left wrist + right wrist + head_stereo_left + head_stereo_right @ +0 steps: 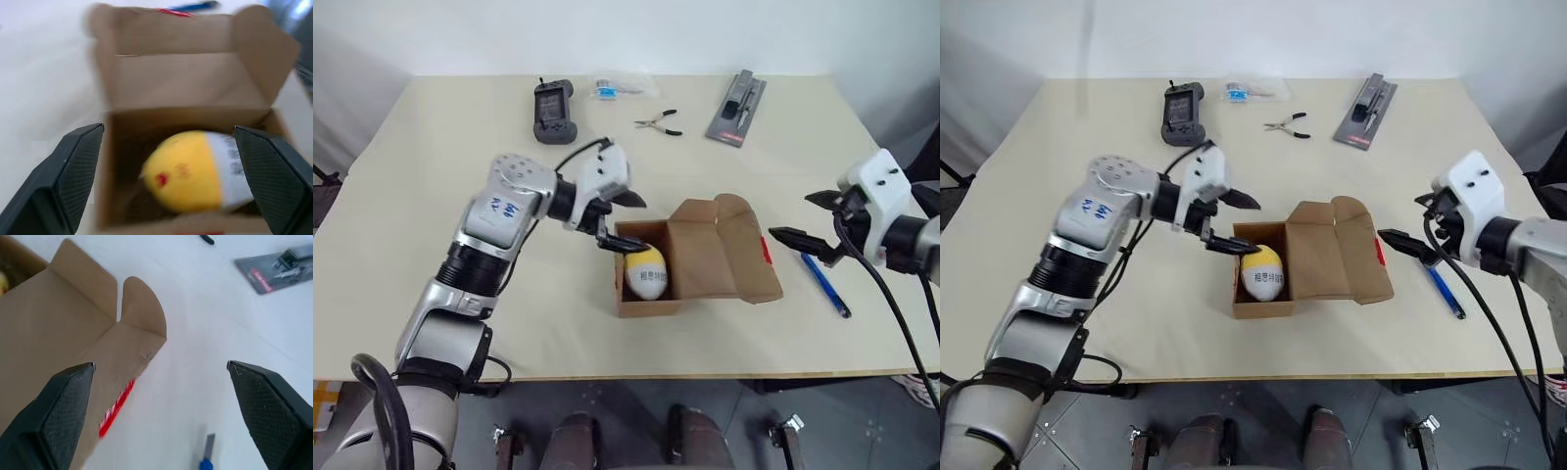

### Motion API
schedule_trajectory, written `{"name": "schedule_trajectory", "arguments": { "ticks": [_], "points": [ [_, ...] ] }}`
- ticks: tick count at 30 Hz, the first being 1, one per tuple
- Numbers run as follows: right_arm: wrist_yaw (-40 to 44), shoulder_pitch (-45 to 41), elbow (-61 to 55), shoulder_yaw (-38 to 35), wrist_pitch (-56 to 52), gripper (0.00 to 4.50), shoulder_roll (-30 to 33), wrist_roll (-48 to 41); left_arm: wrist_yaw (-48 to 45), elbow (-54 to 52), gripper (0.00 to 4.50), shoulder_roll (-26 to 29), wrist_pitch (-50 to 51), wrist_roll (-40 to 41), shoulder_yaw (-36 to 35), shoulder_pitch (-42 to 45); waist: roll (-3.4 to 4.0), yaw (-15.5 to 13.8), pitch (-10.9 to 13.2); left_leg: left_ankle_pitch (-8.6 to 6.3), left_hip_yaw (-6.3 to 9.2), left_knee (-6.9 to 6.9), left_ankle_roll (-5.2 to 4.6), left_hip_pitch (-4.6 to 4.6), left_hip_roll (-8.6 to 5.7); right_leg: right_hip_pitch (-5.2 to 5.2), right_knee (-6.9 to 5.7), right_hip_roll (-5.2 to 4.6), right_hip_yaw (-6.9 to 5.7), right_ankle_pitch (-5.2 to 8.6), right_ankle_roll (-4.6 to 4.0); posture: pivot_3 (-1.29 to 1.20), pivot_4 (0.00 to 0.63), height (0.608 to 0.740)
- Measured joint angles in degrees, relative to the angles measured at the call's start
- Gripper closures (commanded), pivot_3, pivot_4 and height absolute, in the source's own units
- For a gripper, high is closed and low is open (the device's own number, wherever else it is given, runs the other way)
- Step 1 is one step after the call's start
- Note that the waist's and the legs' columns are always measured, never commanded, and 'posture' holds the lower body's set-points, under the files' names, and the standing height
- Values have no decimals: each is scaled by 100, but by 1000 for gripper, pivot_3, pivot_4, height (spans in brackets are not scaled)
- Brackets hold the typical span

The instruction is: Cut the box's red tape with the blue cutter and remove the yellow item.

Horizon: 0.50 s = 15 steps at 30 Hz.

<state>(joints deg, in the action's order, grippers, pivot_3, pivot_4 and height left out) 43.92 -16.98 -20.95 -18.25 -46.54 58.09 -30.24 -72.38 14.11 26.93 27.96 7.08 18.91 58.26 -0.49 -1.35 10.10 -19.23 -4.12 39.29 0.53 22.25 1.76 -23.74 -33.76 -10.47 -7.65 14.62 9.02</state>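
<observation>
Box (pixel 705 257) sits mid-frame, flaps open, yellow item (pixel 646 272) inside. Left gripper (pixel 619 217) hovers wide above it; right gripper (pixel 808 220) wide too, cutter (pixel 825 284) lying lower right.

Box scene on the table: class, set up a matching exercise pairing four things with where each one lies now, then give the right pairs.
Things:
1. yellow item
2. blue cutter
3. red tape
4. black-handled pliers

Places:
A. on the table at the far side, next to the grey packaged tool
B. on the edge of the opened lid flap
C. inside the open box
D. flat on the table beside the box, below the right hand

Pairs: 1-C, 2-D, 3-B, 4-A
</observation>
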Motion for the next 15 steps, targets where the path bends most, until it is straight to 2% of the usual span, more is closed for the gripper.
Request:
{"name": "schedule_trajectory", "arguments": {
  "ticks": [4, 8, 11, 15],
  "points": [
    [494, 1006, -751, -720, 788, 0, -390, -139, -519, 195, 20, -37, -517, -301, 683, -43, 0, -19, 0, 0, -3, 4, 0, -2, -1, 4, 4, -1, 4, 0, 0, 0, 150, 740],
    [424, 1363, -933, -1074, 909, 0, -400, -112, -597, 617, 20, -88, -1046, -598, 887, 32, -1, -19, 0, -2, 0, 27, -3, -2, 0, 12, 1, -1, 6, 1, -2, 0, 150, 740],
    [277, 1465, -1083, -1204, 904, 0, -469, -125, -501, 1096, 587, -283, -1441, -870, 986, 244, -1, -23, 0, -3, 2, 38, -7, -2, 0, 20, 0, -1, 7, 1, -4, 0, 150, 740],
    [213, 1639, -1240, -1251, 908, 0, -483, -133, -498, 1377, 1771, -520, -1551, -912, 923, 298, -1, -21, 1, -7, 4, 46, -12, 3, 0, 20, -1, -1, 7, 0, -4, 0, 150, 740]
  ]
}}
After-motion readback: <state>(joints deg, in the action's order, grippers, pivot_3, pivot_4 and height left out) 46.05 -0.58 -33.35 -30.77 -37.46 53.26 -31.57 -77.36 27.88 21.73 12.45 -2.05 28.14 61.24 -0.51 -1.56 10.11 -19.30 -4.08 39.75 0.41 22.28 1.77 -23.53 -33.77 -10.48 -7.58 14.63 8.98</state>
